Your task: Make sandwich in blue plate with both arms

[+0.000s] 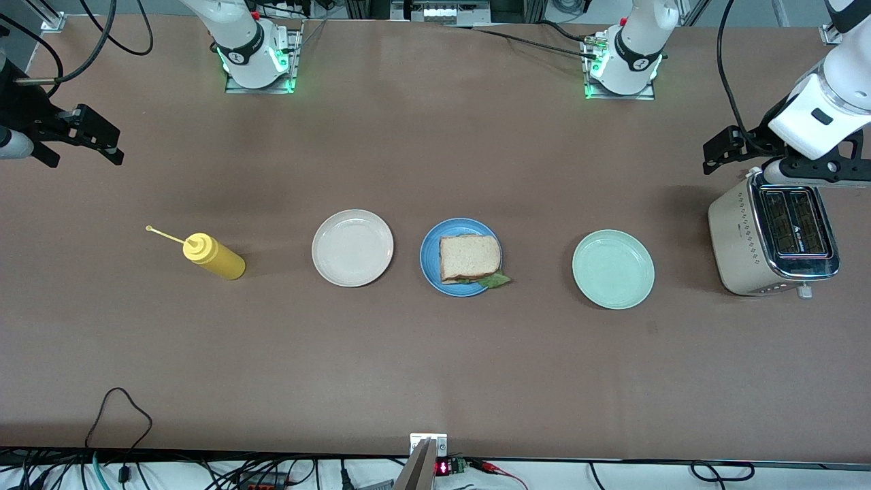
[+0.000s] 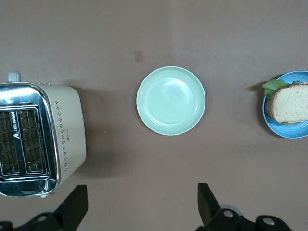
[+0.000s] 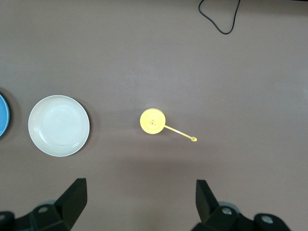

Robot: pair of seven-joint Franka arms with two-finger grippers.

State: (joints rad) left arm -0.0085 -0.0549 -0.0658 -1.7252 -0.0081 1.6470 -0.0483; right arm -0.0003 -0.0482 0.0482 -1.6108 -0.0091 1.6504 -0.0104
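A brown table carries a row along its middle. From the right arm's end: yellow squeeze bottle, cream-white plate, blue plate, mint-green plate, then a toaster near the left arm's end edge.

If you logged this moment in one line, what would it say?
sandwich: assembled on blue plate | left gripper: open, empty, over table by toaster | right gripper: open, empty, over table near yellow bottle
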